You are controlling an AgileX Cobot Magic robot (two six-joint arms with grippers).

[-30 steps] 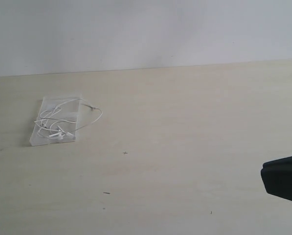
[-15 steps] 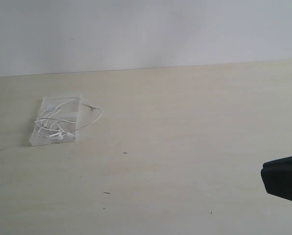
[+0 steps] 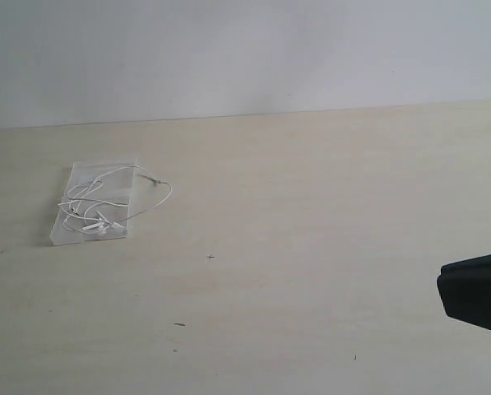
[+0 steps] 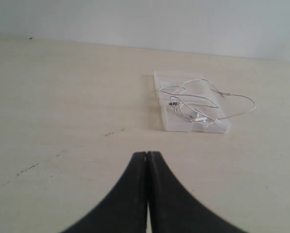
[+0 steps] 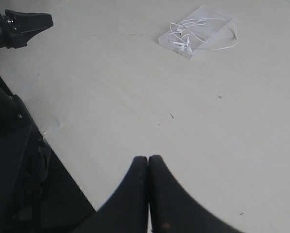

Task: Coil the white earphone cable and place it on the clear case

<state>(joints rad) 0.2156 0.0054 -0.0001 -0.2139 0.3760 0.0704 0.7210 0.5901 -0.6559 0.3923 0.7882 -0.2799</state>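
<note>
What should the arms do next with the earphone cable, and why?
Probably open the shut left gripper and reach for the stray loop: the white earphone cable lies bunched on the clear case, but that loop spills onto the table; the right gripper, also shut, is farther off.

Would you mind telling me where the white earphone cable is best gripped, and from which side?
Probably the single loop of the white earphone cable that spills off the clear case onto the table. Come from above on that side, jaws across the wire: there it lies alone, clear of the tangle on the case.
</note>
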